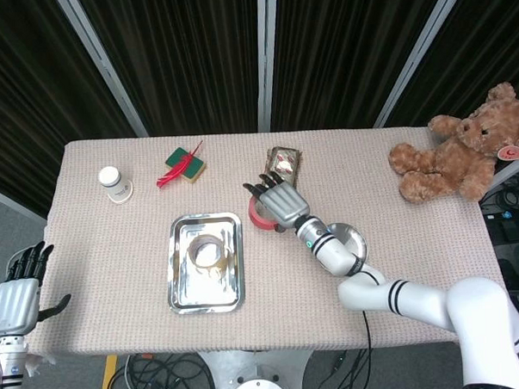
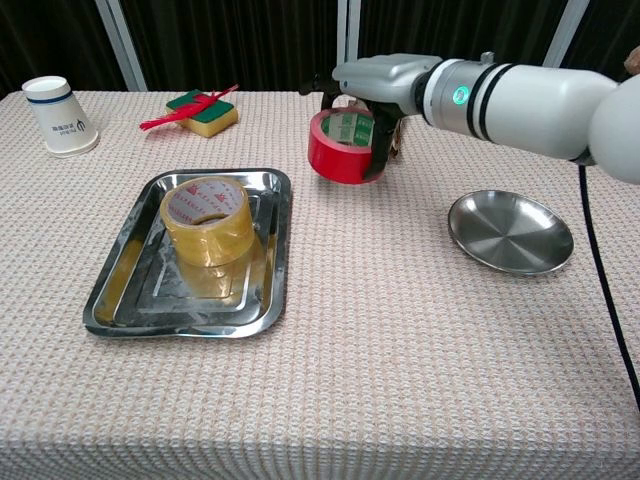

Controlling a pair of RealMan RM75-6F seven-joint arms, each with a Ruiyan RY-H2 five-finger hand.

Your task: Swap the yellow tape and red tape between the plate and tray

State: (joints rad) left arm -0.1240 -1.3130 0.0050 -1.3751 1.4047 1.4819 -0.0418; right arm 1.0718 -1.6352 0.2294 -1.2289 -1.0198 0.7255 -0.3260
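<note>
— So where is the red tape (image 2: 345, 146) sitting right now?

— It is hanging off the cloth, tilted, in my right hand (image 2: 372, 78); my fingers (image 2: 380, 140) are clamping it from above, near the foil packet (image 1: 284, 162) and between the tray (image 2: 120, 290) and the plate (image 2: 511, 232).

— What are you worrying about?

— I am judging the hold to be shallow (the roll is leaning in my clasp), so a quick swing could be letting it slip and roll across the table. The tray is also occupied: the yellow tape (image 2: 207, 220) is standing in it, so setting red down there could be knocking the two together.

— And how is the roll looking?

— Glossy red outside, green-printed core, smooth sides that I am guessing are slippery.

— Your other hand?

— My left hand (image 1: 18, 287) is hanging beside the table edge, fingers spread, holding nothing.
</note>
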